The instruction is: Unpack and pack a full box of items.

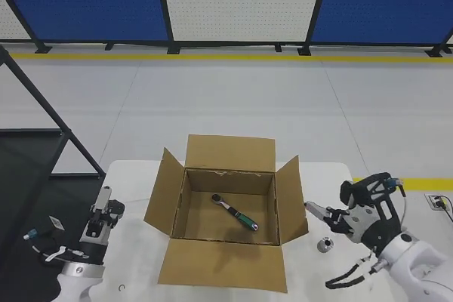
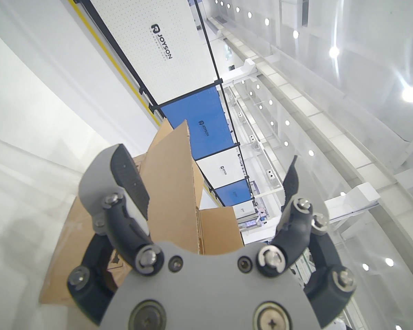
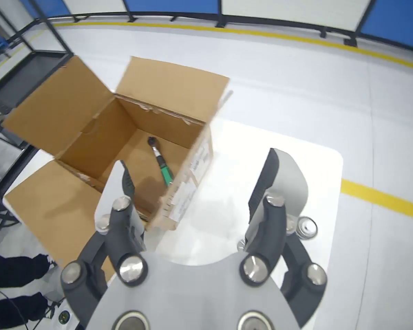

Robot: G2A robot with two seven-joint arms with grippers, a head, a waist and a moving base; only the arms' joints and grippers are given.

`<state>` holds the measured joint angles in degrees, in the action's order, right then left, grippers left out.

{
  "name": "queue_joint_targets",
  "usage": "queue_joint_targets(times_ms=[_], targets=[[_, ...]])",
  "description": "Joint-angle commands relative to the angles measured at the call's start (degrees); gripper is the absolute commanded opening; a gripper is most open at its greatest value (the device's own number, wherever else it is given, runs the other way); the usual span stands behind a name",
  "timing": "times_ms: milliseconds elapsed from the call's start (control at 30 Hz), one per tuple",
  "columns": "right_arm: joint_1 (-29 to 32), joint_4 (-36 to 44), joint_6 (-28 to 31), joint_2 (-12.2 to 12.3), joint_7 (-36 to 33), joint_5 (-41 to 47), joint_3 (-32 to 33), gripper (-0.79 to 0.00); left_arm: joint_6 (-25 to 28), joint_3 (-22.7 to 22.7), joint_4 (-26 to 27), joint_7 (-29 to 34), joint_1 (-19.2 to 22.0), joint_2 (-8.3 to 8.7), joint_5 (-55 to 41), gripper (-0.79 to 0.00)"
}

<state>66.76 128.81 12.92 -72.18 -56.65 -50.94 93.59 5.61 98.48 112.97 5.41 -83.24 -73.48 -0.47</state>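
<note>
In the top view, an open brown cardboard box (image 1: 223, 264) sits in the middle of the frame on a white worktop (image 1: 136, 249) with rounded corners. All four flaps are folded outward. On the box floor lies a ratchet wrench with a silver head and a green handle (image 1: 235, 212). It lies on a diagonal, with the head toward the upper left of the box and the handle toward the lower right.

A small silver metal socket (image 1: 325, 244) stands on the worktop to the right of the box, just beside its right flap and apart from it.

The left hand (image 1: 106, 193) is at the lower left of the frame, left of the box and clear of it. Its wrist view shows the left hand (image 2: 208, 163) spread wide with nothing between the fingers, and the box's outer wall (image 2: 172, 187) just beyond them.

The right hand (image 1: 317, 214) is at the lower right of the frame, near the right flap and just above the socket. Its wrist view shows the right hand (image 3: 197, 161) spread wide and empty, with the box (image 3: 72, 104), the wrench (image 3: 160, 163) and the socket (image 3: 306, 227) beyond it.
</note>
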Motion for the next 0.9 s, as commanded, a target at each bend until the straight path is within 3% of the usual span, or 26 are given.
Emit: queue_joint_targets(times_ms=[0,233,467,700,867], targets=[[-2.6,-0.5,0.6,0.1,-1.5,-0.4,-3.2,0.000,0.2,0.9,0.1,-0.6,-0.5,0.00,-0.6,0.000],[-17.7,-10.8,-2.3,-0.8,-5.1,-2.0,-20.1,0.000,1.3,4.8,0.4,-2.3,-2.6,0.01,-3.1,0.000],[-29.7,-25.7,-8.0,-2.8,-6.8,-5.8,-32.1,0.000,2.1,7.2,0.3,-2.3,-4.3,0.00,-5.1,0.000],[-37.6,-40.9,-11.7,-5.0,-5.6,-4.9,-39.4,0.000,2.1,7.9,0.4,-1.3,-4.5,0.04,-5.9,0.000],[-37.8,-42.1,-12.0,-5.2,-5.1,-3.7,-39.4,0.000,2.0,8.1,0.2,-0.7,-4.4,0.10,-5.6,0.000]])
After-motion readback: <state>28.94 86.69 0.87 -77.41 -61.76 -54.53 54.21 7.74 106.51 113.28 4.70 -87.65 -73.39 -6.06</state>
